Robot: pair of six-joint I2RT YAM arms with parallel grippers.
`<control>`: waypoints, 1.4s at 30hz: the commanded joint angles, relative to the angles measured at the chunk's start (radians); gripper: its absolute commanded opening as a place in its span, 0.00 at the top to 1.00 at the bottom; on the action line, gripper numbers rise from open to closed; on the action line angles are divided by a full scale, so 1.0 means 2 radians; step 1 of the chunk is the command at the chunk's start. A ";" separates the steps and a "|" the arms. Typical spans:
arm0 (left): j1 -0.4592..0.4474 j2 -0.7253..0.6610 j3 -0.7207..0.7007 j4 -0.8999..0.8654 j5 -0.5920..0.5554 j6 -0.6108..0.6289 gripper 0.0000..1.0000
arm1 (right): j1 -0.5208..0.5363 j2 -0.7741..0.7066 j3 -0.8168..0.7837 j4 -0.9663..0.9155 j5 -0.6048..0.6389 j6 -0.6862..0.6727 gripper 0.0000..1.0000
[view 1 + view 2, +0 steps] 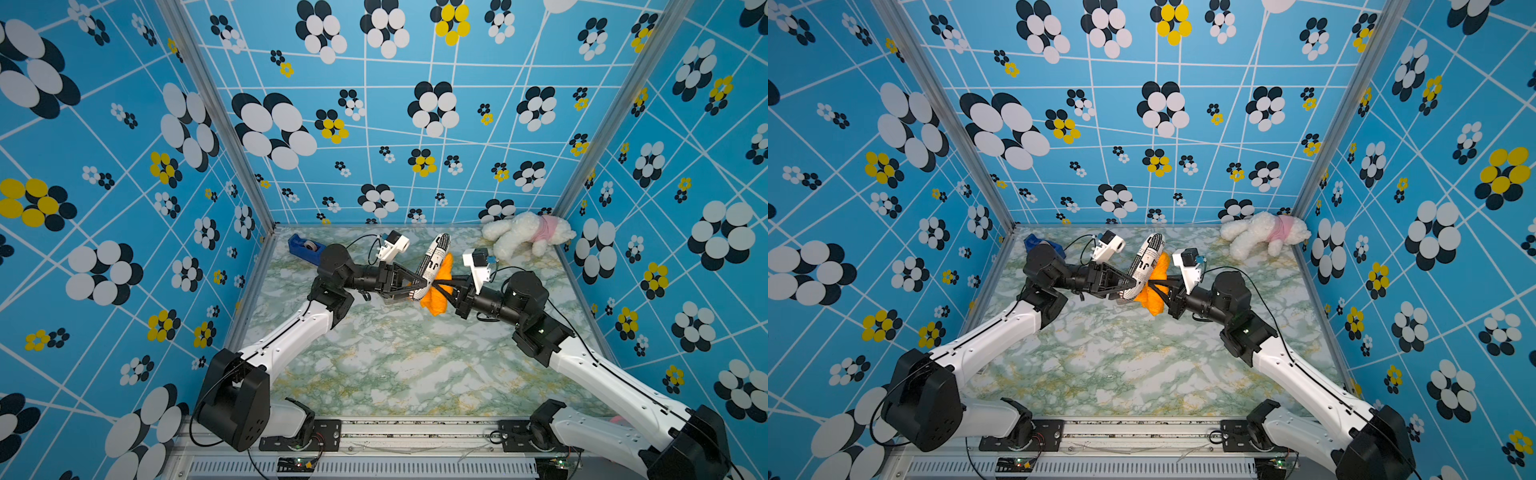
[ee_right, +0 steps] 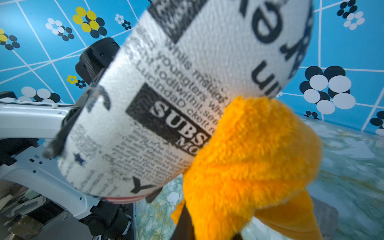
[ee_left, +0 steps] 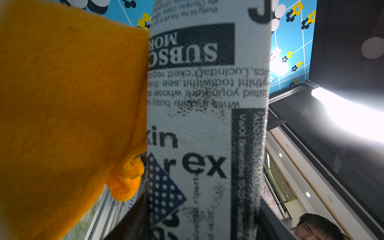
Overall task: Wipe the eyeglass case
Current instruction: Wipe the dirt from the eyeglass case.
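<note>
Clamping the lower end of the case (image 1: 437,254), the left gripper (image 1: 423,286) is holding it tilted in the air over the back half of the table (image 1: 395,365), while the right gripper (image 1: 441,286) is pinching a bunched cloth (image 1: 436,301) and pressing it against the case's side. The wiping step itself is in hand. The next move is calling for a stroke of the cloth along the case's length, with the left grip firm enough that the case is not twisting away, and then probably a turn to bring up another face. How much is already wiped is not showing. The right fingertips are lying buried in the cloth, and the patch where cloth and case are meeting is hidden in both top views. Both wrist views are sitting so close that the print on the case (image 2: 166,108) is blurring and at least one of its ends is running out of frame.
</note>
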 commanded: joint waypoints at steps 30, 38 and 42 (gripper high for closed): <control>-0.001 -0.021 0.020 -0.106 0.013 0.076 1.00 | 0.045 -0.051 0.034 -0.135 0.043 -0.066 1.00; -0.002 -0.026 0.020 -0.110 0.016 0.077 1.00 | -0.035 0.038 0.118 -0.104 -0.021 -0.083 1.00; -0.002 -0.033 0.018 -0.121 0.015 0.085 1.00 | -0.058 0.075 0.142 -0.081 -0.027 -0.073 1.00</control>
